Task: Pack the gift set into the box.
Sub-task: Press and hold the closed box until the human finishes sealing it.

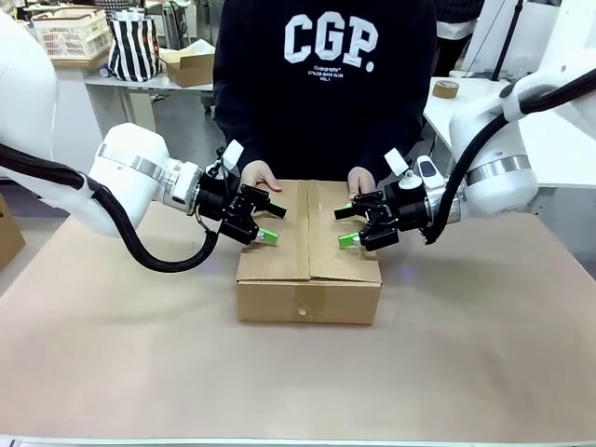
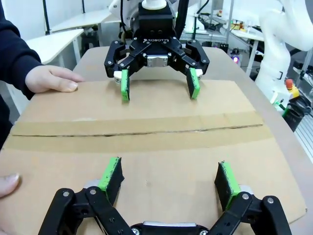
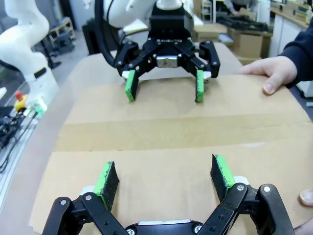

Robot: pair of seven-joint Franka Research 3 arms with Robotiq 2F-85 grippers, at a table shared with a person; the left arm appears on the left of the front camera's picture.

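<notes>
— In the front view, where is the box?
— The box stands in the middle of the table, with its top flaps closed. One hand of the person and the other hand rest on its far edge.
— And the pincers?
— The left gripper is over the left side of the box top and the right gripper is over the right side. They face each other. Both have the fingers spread, and nothing is between them.
— What does the left wrist view show?
— The green pads of the left gripper are wide apart, low over the near flap. Beyond the seam the right gripper points back, also spread and empty. A hand lies flat on the cardboard at the picture's left.
— Do the pads touch the cardboard?
— This I cannot tell.
— And the right wrist view?
— It is like a mirror. The right gripper's pads stand apart over its own flap. The left gripper faces it across the seam, wide and empty. A hand lies on the box at the upper right.
</notes>
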